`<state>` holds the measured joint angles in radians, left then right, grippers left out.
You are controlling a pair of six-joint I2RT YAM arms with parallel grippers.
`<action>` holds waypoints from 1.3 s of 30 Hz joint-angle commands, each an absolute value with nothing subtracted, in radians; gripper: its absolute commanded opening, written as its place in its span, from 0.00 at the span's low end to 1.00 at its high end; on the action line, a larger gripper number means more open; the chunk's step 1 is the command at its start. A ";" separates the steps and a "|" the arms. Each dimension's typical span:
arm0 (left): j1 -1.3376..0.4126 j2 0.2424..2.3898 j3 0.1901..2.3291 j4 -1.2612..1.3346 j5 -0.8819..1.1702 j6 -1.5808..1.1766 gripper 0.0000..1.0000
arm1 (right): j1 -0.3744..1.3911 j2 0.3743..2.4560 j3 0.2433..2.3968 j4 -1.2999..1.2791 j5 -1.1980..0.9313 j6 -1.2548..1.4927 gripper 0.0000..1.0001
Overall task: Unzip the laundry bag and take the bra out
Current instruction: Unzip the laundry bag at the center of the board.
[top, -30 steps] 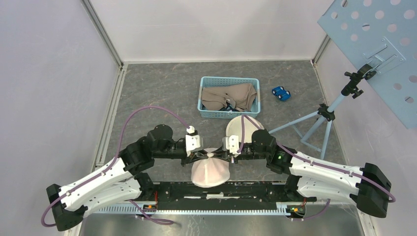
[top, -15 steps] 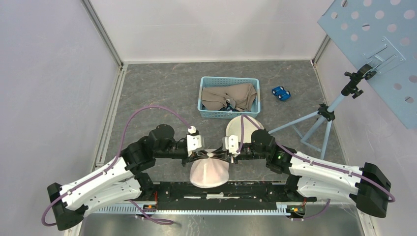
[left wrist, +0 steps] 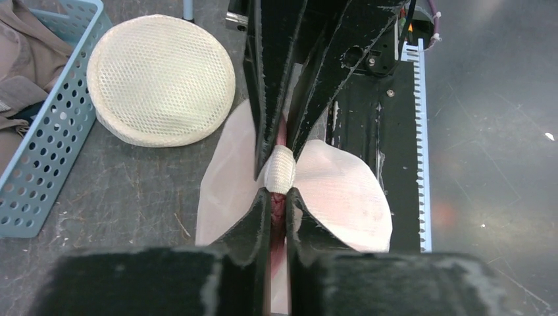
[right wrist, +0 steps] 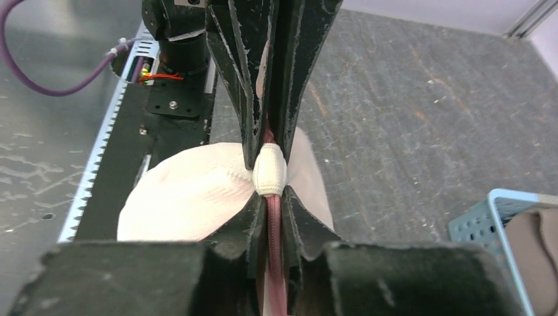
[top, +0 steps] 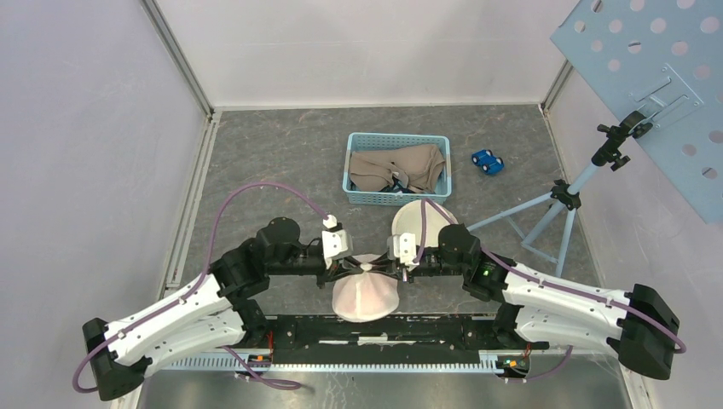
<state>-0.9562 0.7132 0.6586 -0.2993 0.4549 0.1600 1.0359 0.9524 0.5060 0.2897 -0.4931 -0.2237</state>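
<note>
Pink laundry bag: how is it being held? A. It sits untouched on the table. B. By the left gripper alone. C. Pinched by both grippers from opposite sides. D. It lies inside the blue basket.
C: both wrist views show the left gripper and the right gripper shut on the pink laundry bag, their tips meeting at its white tab.

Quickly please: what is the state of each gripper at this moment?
Left gripper: closed, pinching the pink seam of the laundry bag.
Right gripper: closed, pinching the same seam from the opposite side.
</note>
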 commanded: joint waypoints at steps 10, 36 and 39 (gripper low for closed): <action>-0.961 0.742 0.703 -0.305 0.439 0.185 0.46 | 1.032 0.971 0.541 0.305 -0.534 -0.216 0.05; -0.960 0.741 0.691 -0.249 0.466 0.141 0.32 | 1.018 0.954 0.546 0.287 -0.535 -0.222 0.09; -0.960 0.752 0.708 -0.281 0.466 0.174 0.38 | 1.018 0.957 0.543 0.280 -0.540 -0.225 0.07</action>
